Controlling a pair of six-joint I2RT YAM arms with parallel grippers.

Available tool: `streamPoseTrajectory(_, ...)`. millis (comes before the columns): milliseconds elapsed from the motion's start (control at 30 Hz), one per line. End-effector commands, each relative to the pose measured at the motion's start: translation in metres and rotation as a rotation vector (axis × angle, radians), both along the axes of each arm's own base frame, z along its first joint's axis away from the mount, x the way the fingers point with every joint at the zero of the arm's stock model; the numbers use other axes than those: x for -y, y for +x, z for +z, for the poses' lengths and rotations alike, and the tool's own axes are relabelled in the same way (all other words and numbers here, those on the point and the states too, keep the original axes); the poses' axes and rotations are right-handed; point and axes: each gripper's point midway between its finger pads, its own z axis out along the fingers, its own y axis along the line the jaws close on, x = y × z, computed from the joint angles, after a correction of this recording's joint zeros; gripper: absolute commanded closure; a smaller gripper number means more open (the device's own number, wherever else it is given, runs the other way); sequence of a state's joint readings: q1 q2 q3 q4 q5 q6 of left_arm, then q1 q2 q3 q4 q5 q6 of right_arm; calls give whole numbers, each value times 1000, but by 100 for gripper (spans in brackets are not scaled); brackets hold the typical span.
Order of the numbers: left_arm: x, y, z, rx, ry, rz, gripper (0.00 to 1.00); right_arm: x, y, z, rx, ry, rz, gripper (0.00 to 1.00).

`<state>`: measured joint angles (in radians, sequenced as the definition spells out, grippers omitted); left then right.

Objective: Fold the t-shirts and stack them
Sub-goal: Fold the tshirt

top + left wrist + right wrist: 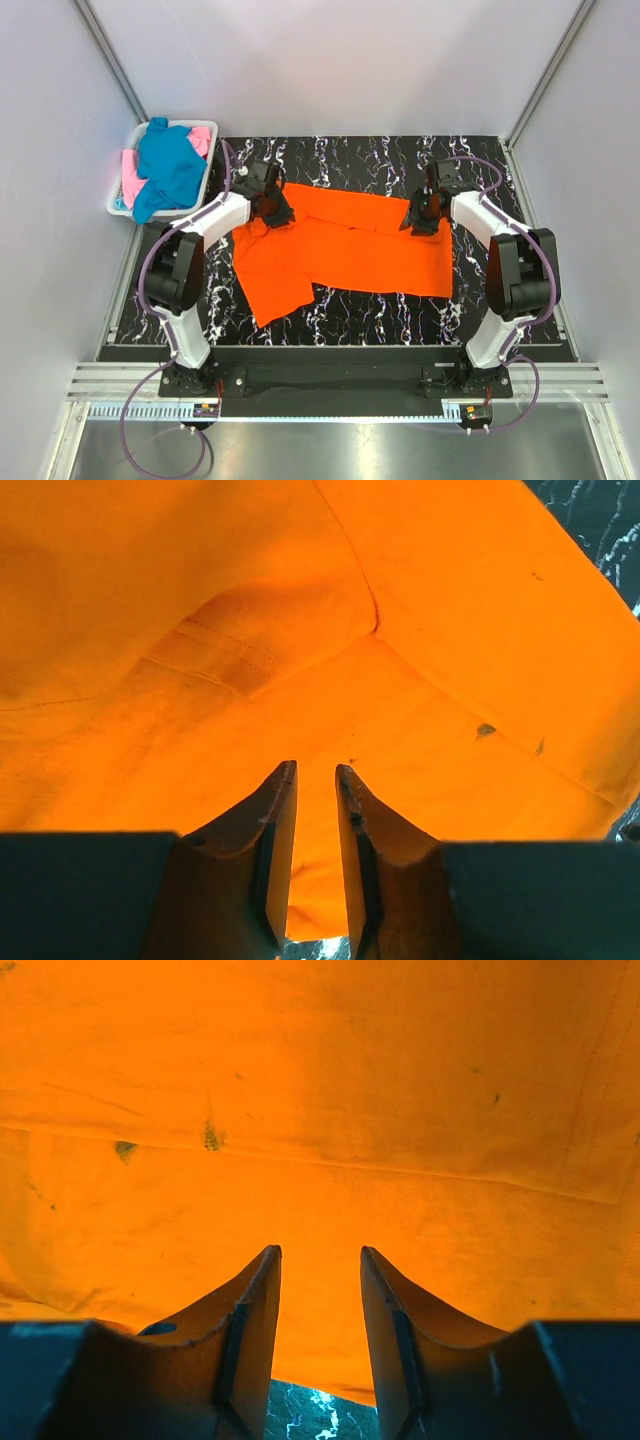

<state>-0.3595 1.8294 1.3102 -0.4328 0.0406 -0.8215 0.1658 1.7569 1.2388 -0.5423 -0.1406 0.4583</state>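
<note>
table (350,305): black mat with white marbling, set between pale walls; the arm bases sit at its near edge.

orange shirt (340,250): spread across the middle of the table, long side running left to right. a folded band runs along its far edge and a flap hangs toward the near left. it fills most of both wrist views (300,630) (320,1080), showing seams and a few small dark specks. a sliver of mat shows below its edge in each.

left arm (185,265): white and black, reaching from the near left to the shirt's far left corner.

right arm (515,270): same build, reaching from the near right to the shirt's far right edge.

basket (118,205): white plastic, off the table's far left corner, well apart from the orange shirt.

teal shirt (170,165): crumpled in the basket, on top, spilling over the near rim.

pink shirt (130,185): in the basket, under the teal one, showing at the left and far right.

left gripper (270,205) (316,770): low over the shirt's far left corner. jaws a narrow slit apart, orange cloth showing in the gap; cannot tell whether any cloth is pinched.

right gripper (422,215) (320,1252): low over the folded band at the far right. jaws parted wider than the left pair, cloth lying flat beyond the gap, nothing held.
</note>
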Motion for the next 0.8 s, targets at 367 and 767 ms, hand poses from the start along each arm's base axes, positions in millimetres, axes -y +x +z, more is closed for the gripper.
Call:
streamPoseTrajectory(367, -10, 8, -35, -4, 178, 83, 71, 0, 5, 6, 50, 2, -10, 56)
streamPoseTrajectory(767, -19, 29, -30, 30, 267, 91, 69, 0, 5, -6, 24, -4, -7, 56)
